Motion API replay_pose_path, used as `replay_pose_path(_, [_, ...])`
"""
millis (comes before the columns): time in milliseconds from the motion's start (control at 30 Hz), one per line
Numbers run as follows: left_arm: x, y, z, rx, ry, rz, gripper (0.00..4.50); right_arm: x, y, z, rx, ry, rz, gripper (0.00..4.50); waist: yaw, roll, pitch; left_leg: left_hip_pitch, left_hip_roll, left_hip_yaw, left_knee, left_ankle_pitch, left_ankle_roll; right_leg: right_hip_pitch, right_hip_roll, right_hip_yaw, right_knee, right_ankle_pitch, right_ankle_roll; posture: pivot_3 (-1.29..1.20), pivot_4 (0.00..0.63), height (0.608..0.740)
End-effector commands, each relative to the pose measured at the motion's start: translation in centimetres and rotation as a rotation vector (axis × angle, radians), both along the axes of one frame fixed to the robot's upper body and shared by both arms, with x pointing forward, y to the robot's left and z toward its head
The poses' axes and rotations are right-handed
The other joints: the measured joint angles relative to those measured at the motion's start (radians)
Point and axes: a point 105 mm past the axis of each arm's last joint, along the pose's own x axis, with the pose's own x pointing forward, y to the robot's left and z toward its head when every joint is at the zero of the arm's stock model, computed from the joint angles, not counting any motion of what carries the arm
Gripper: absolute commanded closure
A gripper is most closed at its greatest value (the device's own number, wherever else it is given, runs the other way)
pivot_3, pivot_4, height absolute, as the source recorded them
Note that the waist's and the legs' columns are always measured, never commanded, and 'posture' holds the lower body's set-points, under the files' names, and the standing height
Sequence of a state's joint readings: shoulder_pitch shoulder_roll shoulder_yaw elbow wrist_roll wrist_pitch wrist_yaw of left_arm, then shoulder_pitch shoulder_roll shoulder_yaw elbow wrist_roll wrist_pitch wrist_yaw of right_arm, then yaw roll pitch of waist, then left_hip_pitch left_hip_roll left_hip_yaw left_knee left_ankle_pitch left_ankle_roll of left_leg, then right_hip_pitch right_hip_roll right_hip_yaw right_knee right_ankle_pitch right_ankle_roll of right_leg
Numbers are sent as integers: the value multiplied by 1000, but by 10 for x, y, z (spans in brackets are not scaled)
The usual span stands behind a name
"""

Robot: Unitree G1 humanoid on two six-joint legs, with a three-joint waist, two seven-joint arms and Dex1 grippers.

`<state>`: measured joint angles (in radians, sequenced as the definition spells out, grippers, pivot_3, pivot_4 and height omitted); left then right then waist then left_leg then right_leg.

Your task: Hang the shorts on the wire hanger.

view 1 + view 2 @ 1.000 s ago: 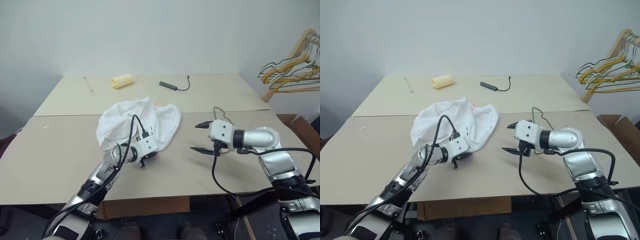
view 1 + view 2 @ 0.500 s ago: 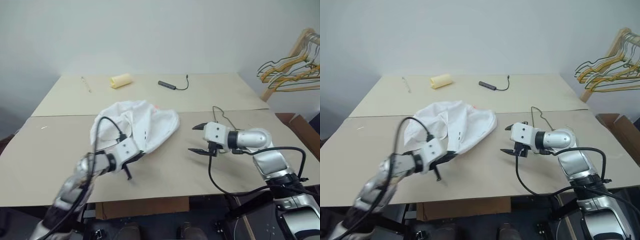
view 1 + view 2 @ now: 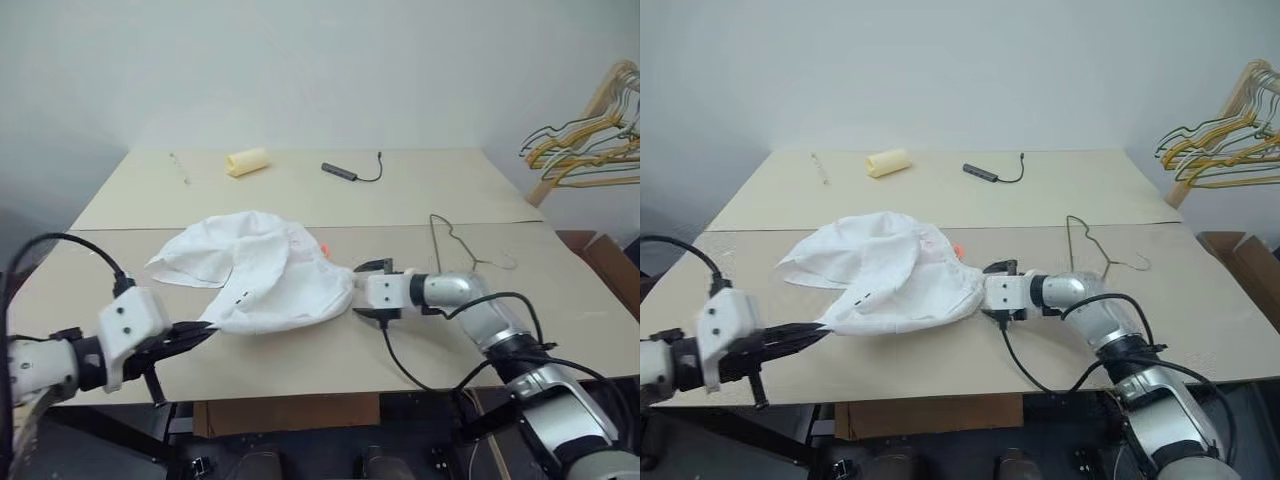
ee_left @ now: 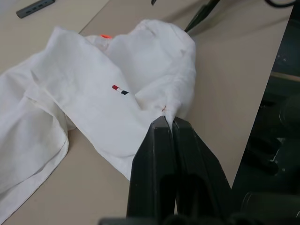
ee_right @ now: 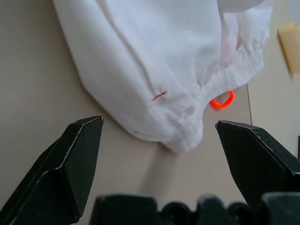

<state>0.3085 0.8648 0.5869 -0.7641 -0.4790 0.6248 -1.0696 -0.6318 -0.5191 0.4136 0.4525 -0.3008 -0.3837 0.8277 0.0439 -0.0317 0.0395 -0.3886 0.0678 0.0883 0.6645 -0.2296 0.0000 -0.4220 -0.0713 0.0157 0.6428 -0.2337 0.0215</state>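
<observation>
1. Change: the white, wrinkled soft cloth shorts (image 3: 262, 285), bunched in a mound a second ago, now lie drawn out toward the robot's left near corner of the pale beige board surface (image 3: 420, 190). The left end effector (image 3: 196, 335) has pulled back and up, its black fingers (image 4: 161, 154) pressed together, pinching a corner of the cloth.
2. The right end effector (image 3: 1001, 292), off to the side before, now sits just beside the shorts' elastic edge, fingers spread wide with nothing between them; the right wrist view shows that edge lying ahead between the fingers.
3. Meaning, as I judge it: the shorts are being stretched flat for a two-point hold; hanging has not begun. The thin dark wire hanger (image 3: 452, 242) lies untouched on the surface, to the right of the shorts, apart from them.
4. Count: one pair of shorts; one wire hanger on the surface; one small orange ring (image 5: 222, 101) touching the waistband; one pale yellow roll (image 3: 246, 161); one short black cable with plug (image 3: 349, 171); one thin stick (image 3: 179, 167); a bunch of gold and green hangers (image 3: 588, 145) at the right edge, number unclear.
</observation>
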Motion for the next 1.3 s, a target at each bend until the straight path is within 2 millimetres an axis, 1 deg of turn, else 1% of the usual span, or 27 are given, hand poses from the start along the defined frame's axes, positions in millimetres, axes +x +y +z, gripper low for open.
replay_pose_path(33, [-5,4,14,34,-29,4,4462,3,14,14,31,-72,63,0,1,0,0,0,0,0,0,0,0,0,0,0,0,0,0,213,0,740])
replay_pose_path(133, [-8,8,15,48,-20,9,4462,6,21,10,20,-92,82,0,1,0,0,1,0,0,0,0,0,0,0,0,0,0,0,218,0,740])
replay_pose_path(300, [-11,10,17,38,-6,7,4462,9,28,9,24,-114,118,0,2,0,0,0,0,0,0,0,0,0,0,0,0,0,-1,224,0,740])
replay_pose_path(333, [-13,10,17,30,9,1,4490,9,29,8,19,-107,126,185,1,0,0,0,0,0,0,0,0,0,0,0,0,0,-1,226,0,740])
replay_pose_path(400, [-18,9,16,31,35,-13,4500,8,32,6,14,-113,151,622,0,0,0,0,0,0,0,0,0,0,0,0,1,0,-1,229,0,740])
replay_pose_path(633, [-23,19,14,31,59,32,4500,15,33,-1,-4,-115,136,3163,-3,0,0,1,1,0,-1,0,0,-1,1,0,2,-1,-3,239,0,740])
replay_pose_path(733, [-20,29,3,44,81,87,4500,22,32,0,-9,-135,101,4283,-3,0,0,1,1,0,-1,0,0,-1,1,0,2,-1,-3,237,0,740])
replay_pose_path(767, [-16,34,-3,60,84,114,4500,27,30,1,-16,-142,78,4446,-3,0,0,1,1,0,-1,0,-1,-1,1,0,2,-1,-3,234,0,740])
replay_pose_path(800, [-13,36,-6,71,84,130,4500,30,29,1,-22,-148,63,4446,-3,1,0,1,1,0,-2,0,-1,-1,1,0,2,-1,-3,232,0,740])
replay_pose_path(900, [18,51,-32,166,63,235,4500,57,17,13,-51,-233,-91,4446,3,2,1,4,1,1,-3,1,-1,0,0,0,4,-2,-4,219,0,740])
replay_pose_path(933, [26,53,-38,193,54,251,4500,62,14,16,-59,-250,-122,4446,7,2,1,4,1,1,-3,1,-2,0,0,0,4,-2,-4,217,0,740])
replay_pose_path(1000, [55,51,-50,213,15,269,4500,73,0,27,-56,-297,-193,4446,14,2,1,3,1,1,-4,2,-3,-1,1,0,5,0,-6,194,0,740])
replay_pose_path(1033, [68,48,-54,217,-3,275,4500,77,-6,32,-59,-321,-218,4446,26,2,1,4,1,0,-4,2,-4,0,1,-1,5,2,-11,188,0,740])
replay_pose_path(1067, [84,44,-57,219,-25,282,4500,82,-13,37,-61,-338,-251,4446,30,1,1,3,1,1,-4,2,-4,-1,0,-1,4,3,-11,187,0,740])
replay_pose_path(1200, [145,27,-62,276,-136,281,4500,91,-50,47,-95,-357,-371,4446,44,0,0,-1,0,2,-4,3,-5,-2,0,-2,2,7,-4,156,0,740])
replay_pose_path(1233, [155,24,-62,295,-156,271,4500,91,-57,47,-105,-355,-389,4446,47,0,0,-2,0,2,-4,3,-5,-3,0,-1,1,7,-4,152,0,740])
replay_pose_path(1267, [161,22,-62,308,-168,264,4500,91,-61,48,-111,-353,-398,4446,45,0,0,-3,0,2,-4,3,-5,-3,1,-1,0,8,-4,135,0,740])
replay_pose_path(1300, [169,19,-61,313,-183,258,4500,90,-70,48,-126,-350,-411,4446,39,0,-1,-4,0,2,-4,3,-5,-4,1,-1,-1,8,-4,129,0,740])
